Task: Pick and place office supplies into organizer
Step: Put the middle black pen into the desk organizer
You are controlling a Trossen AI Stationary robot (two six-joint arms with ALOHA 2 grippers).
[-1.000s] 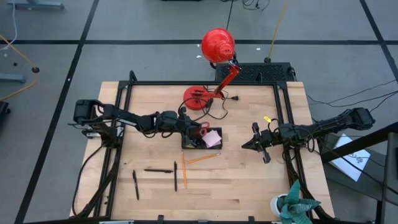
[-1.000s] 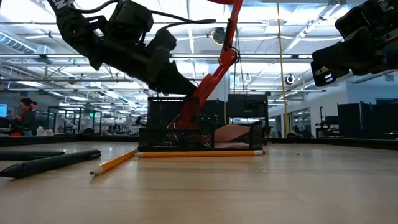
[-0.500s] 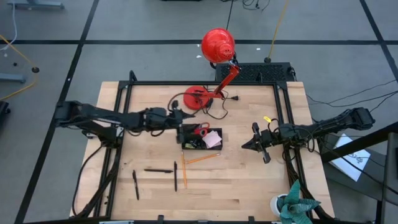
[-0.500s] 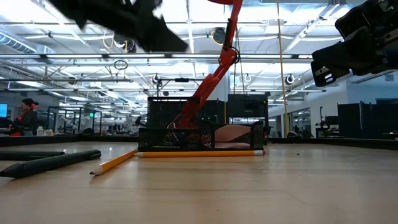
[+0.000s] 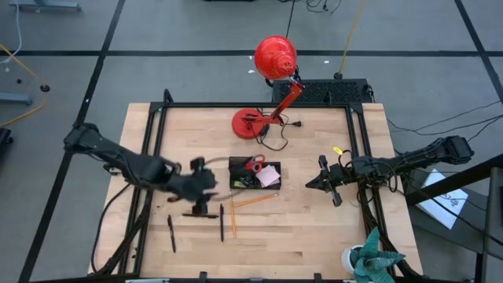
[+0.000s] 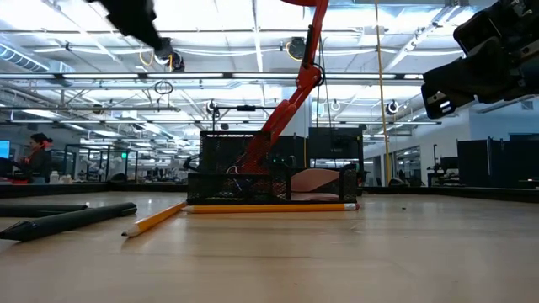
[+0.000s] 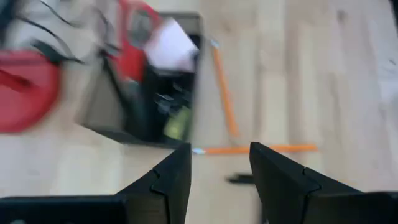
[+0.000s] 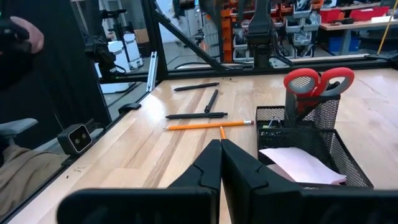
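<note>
Bare wood around left gripper (image 5: 203, 206), jaws spread, empty, beside organizer (image 5: 254, 174); right gripper (image 5: 313, 182) jaws pressed together.

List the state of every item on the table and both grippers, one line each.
Left gripper: open, empty.
Right gripper: shut, empty.
Organizer: upright.
Scissors: standing in organizer.
Sticky-note pad: in organizer.
Pencils: on table.
Pens: on table.
Lamp: upright.

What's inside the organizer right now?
The organizer holds red-handled scissors standing upright in its tall cup and a pink sticky-note pad lying in the low tray. Something dark and yellowish sits in another compartment; the mesh walls hide what it is.
</note>
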